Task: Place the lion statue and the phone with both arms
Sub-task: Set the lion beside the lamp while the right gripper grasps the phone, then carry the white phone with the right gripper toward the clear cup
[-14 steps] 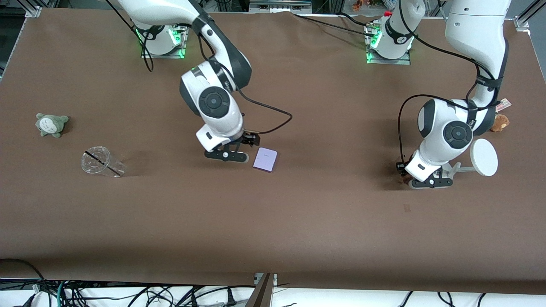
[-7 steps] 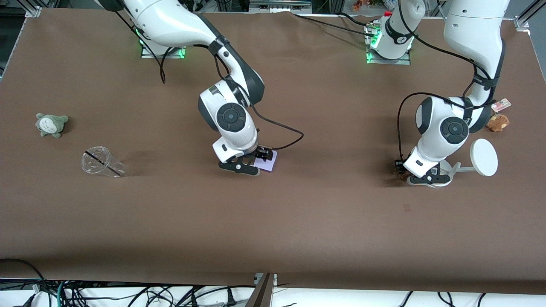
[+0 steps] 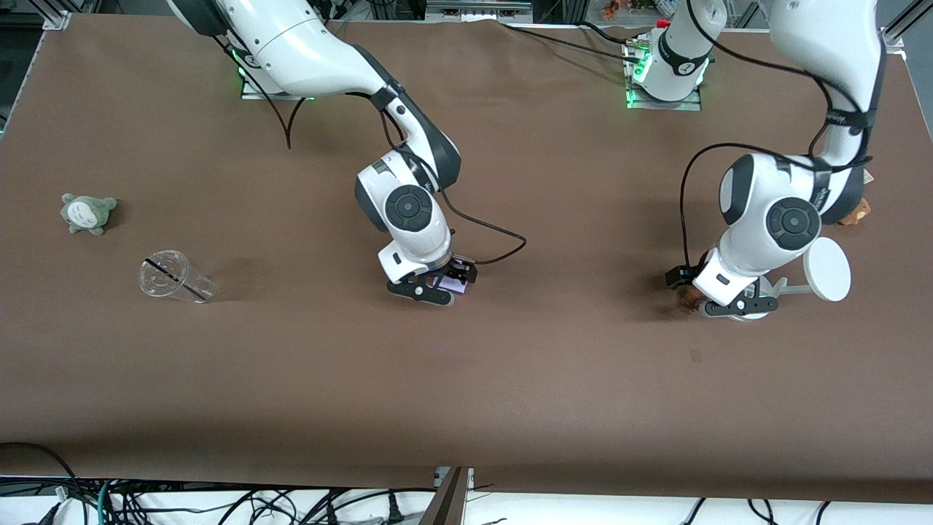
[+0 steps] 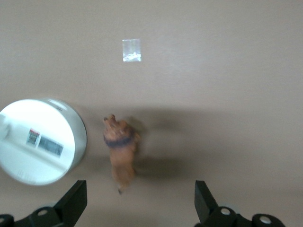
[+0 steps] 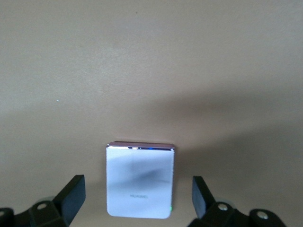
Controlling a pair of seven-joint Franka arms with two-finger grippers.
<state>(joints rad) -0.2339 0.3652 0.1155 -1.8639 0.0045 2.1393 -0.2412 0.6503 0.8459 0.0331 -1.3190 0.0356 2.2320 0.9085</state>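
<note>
The lion statue [image 4: 120,153], a small orange-brown figurine with a darker band, lies on the brown table beside the white stand's round base [image 4: 40,142]. My left gripper [image 4: 138,208] is open well above it, with the statue ahead of its fingertips and off toward one finger. In the front view the statue [image 3: 685,297] peeks out beside the left gripper [image 3: 718,305]. The pale-lavender phone [image 5: 140,179] lies flat. My right gripper [image 5: 137,198] is open and low over it, one finger on each side. In the front view the right gripper [image 3: 437,288] covers most of the phone [image 3: 459,287].
A clear plastic cup [image 3: 175,277] lies on its side toward the right arm's end, with a grey plush [image 3: 87,213] farther from the camera. The white stand's disc [image 3: 827,268] and a brown plush [image 3: 854,210] are by the left arm. A small clear square [image 4: 131,49] lies on the table.
My right gripper has moved toward the left arm's end and come down over the phone, now covering most of it. My left gripper has shifted slightly by the white stand, uncovering the statue.
</note>
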